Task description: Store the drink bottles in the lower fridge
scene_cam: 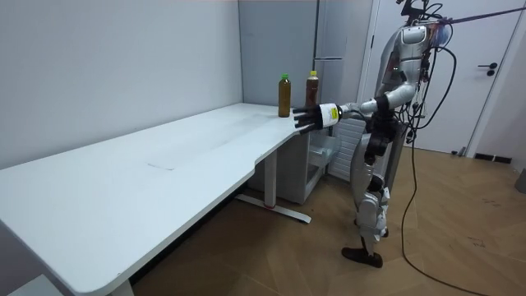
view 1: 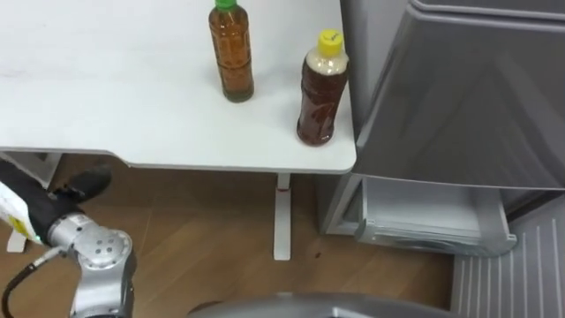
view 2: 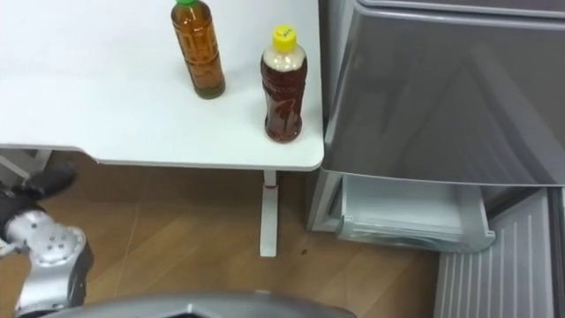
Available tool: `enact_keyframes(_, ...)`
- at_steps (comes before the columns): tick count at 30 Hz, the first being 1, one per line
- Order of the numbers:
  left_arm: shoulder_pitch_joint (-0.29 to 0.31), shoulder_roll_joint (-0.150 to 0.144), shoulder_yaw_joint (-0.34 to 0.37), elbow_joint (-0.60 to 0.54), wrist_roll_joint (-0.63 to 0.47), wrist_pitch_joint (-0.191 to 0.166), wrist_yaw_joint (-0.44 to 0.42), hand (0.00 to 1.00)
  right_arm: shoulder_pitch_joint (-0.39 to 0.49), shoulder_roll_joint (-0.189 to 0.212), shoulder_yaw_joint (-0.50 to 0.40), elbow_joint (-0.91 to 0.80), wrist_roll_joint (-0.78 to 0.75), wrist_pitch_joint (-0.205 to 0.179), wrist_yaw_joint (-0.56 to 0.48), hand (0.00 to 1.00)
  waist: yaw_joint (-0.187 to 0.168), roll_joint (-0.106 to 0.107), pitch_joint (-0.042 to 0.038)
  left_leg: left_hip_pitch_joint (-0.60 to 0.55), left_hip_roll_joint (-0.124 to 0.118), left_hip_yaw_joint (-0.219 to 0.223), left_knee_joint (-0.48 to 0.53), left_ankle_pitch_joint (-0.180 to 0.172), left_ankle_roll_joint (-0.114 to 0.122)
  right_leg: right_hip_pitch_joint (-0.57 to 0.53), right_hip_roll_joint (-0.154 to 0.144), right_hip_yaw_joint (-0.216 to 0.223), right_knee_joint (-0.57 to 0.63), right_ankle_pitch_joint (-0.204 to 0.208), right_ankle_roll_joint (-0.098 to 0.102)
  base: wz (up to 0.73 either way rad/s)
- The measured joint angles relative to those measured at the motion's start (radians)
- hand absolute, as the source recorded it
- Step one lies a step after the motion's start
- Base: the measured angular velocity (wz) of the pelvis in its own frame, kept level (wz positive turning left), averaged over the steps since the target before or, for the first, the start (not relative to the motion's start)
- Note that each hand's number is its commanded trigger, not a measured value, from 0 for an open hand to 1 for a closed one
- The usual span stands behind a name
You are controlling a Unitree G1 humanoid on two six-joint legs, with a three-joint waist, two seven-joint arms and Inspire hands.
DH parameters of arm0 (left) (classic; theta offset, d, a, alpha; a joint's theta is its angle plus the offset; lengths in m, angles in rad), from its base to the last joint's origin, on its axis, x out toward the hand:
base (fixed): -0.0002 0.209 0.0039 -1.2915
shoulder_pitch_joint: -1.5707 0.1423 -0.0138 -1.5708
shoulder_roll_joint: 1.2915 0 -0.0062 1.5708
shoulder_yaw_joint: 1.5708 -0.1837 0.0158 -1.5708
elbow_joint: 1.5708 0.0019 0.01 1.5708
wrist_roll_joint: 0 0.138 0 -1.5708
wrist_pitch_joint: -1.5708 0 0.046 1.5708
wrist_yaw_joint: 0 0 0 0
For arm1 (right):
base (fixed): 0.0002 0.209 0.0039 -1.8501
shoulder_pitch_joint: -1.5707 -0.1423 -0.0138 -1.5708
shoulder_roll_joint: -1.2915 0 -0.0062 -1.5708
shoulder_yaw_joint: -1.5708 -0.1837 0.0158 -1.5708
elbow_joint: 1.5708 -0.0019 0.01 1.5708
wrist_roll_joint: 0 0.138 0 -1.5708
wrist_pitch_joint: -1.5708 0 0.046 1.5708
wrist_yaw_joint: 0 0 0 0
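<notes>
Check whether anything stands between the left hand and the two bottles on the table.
Nothing visible does. The left hand hovers off the table's front edge; only bare tabletop separates it from the green-capped bottle and the yellow-capped bottle.

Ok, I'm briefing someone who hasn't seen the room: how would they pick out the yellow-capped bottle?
Find the white table beside the grey fridge. Two bottles stand at the table's fridge-side corner; the yellow-capped bottle is the one nearer the fridge. Its drink is dark brown, while the green-capped bottle holds lighter amber.
</notes>
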Motion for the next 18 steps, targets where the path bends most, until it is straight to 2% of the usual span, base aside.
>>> enact_keyframes(1,0.000,0.007,-0.008,-0.067,0.014,-0.006,0.002,0.00,0.001,-0.001,0.000,0.000,0.005,-0.004,0.000,0.00,0.000,-0.001,0.0033,0.000,0.000,-0.001,0.000,0.000,0.000,0.001,0.000,-0.003,0.000,0.000,0.000,0.05)
enact_keyframes(4,-0.017,0.027,-0.025,-0.204,0.026,-0.017,-0.009,0.00,0.001,-0.001,0.000,0.002,0.006,-0.016,0.000,0.00,0.000,0.000,0.0060,0.000,-0.001,-0.001,0.000,0.000,0.000,0.002,0.000,-0.004,-0.002,0.000,0.000,0.01)
enact_keyframes(7,-0.032,0.037,-0.044,-0.290,0.026,-0.023,-0.044,0.00,-0.010,-0.003,0.007,0.028,0.005,-0.022,0.003,0.00,-0.003,-0.001,0.0079,0.000,-0.001,-0.003,0.000,0.000,0.000,0.005,0.000,-0.004,-0.009,0.000,0.000,0.00)
enact_keyframes(14,-0.037,0.040,-0.100,-0.393,0.026,-0.024,-0.131,0.00,-0.020,-0.001,0.027,0.044,0.001,-0.038,0.013,0.00,-0.015,-0.002,0.0111,-0.003,-0.002,-0.002,0.003,0.000,0.000,0.003,0.000,0.000,-0.012,0.000,0.000,-0.01)
enact_keyframes(18,-0.040,0.061,-0.153,-0.458,0.024,-0.025,-0.191,0.00,-0.022,-0.001,0.041,0.050,-0.003,-0.047,0.034,0.00,-0.026,-0.003,0.0107,-0.003,-0.002,-0.001,0.002,0.000,0.000,0.002,0.000,0.007,-0.013,0.000,0.000,0.00)
